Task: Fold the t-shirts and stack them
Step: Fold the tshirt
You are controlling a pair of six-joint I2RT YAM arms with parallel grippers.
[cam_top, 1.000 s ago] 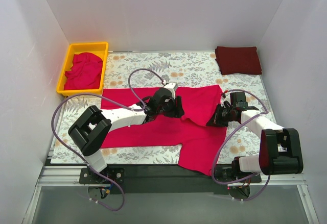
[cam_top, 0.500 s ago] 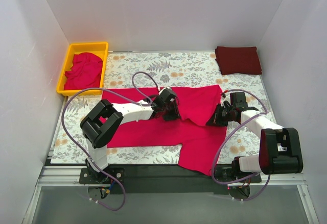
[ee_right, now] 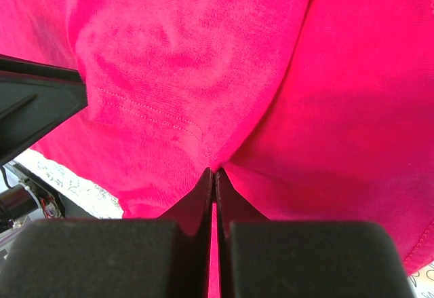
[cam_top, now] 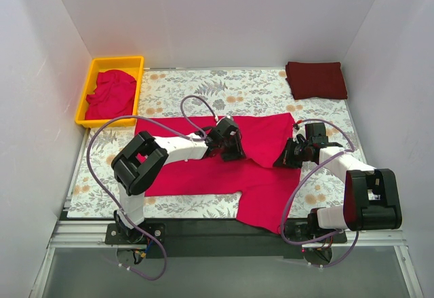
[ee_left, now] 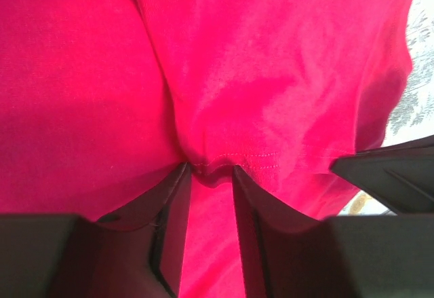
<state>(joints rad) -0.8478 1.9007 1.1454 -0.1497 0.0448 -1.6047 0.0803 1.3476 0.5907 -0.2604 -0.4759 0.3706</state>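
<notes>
**Right gripper clamped and left gripper closing on the folded-over flap of the spread t-shirt**

Top external: the spread t-shirt [cam_top: 196, 172], crimson-pink, lies across mid-table [cam_top: 203, 87]. Its near-right part hangs over the table's near edge. A flap [cam_top: 264, 138] is doubled over at right-centre. The left gripper [cam_top: 237, 155] sits at the flap's lower-left edge and the right gripper [cam_top: 281, 162] at its lower-right corner. The gripper bodies cover the fingertips, so the grip can't be read from here. The maroon t-shirt [cam_top: 316, 79] is folded in the far-right corner, well apart. The yellow tray [cam_top: 114, 61] is far left w/ crumpled t-shirts [cam_top: 110, 94] in it; can't tell how many. Bare table runs along the far side btwn tray and maroon t-shirt.

Left wrist: the fingers [ee_left: 173, 210] stand a little apart, w/ a puckered stitched hem btwn the tips, so the left gripper is closing on the spread t-shirt. A dark wedge at right is cut off by the frame, prob. the other gripper. A sliver of table shows at the right edge.

Right wrist: the fingers [ee_right: 200, 199] are pressed nearly together w/ cloth pinched at the tips, beside a stitched hem, so this gripper is grasping the same shirt. A dark shape at left is cut off. A scrap of table shows lower left.
</notes>
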